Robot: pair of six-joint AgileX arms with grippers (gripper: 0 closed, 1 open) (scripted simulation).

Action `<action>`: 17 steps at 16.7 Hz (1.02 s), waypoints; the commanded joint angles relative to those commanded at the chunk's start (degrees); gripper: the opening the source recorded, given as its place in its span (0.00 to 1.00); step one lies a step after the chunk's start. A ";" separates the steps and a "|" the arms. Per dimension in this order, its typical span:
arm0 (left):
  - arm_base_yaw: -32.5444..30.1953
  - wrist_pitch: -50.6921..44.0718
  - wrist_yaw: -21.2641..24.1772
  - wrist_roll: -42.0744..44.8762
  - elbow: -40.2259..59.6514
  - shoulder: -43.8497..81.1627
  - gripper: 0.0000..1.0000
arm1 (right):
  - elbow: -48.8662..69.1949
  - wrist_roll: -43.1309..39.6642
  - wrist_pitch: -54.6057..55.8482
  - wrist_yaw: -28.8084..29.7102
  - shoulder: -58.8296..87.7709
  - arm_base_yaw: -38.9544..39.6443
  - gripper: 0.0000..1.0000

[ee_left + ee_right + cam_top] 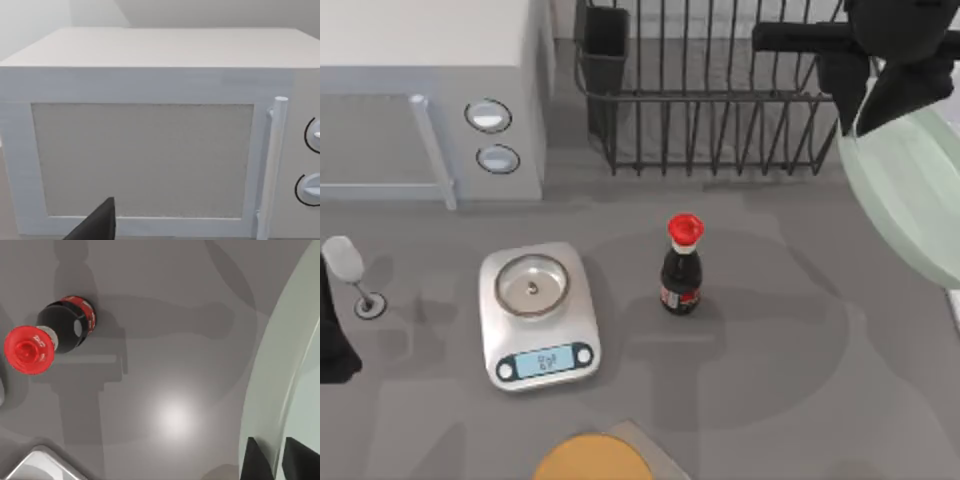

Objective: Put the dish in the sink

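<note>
Dish (910,190), pale mint, smooth, tilted, rim pinched by right tool (272,462)

top: overhead | left wrist: faces microwave (150,150) | right wrist: downward, near table (175,365)

The right arm (880,45) is matte black all over, built of blocky, angular segments: a straight horizontal bar joins a bulkier, faceted housing with flat faces and hard edges. No cables, screws or markings can be made out on it. The right gripper's (277,460) two fingers (256,460) are black, flat and wedge-shaped, with slanted tips and a narrow gap between them. The left arm (332,340) is likewise plain black, a dark block at the counter's left edge. One left finger (97,225) is a black, pointed wedge.
</note>
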 joint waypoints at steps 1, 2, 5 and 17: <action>0.00 0.00 0.00 0.00 0.00 0.00 1.00 | 2.48 -0.12 -2.29 -0.13 0.17 0.24 0.00; 0.00 0.00 0.00 0.00 0.00 0.00 1.00 | 4.54 -0.22 -4.17 -0.24 0.32 0.42 0.00; 0.00 0.00 0.00 0.00 0.00 0.00 1.00 | 7.47 -0.38 -6.82 -0.39 0.57 0.64 0.00; 0.00 0.00 0.00 0.00 0.00 0.00 1.00 | 22.04 -14.87 -6.30 -0.56 18.20 -13.96 0.00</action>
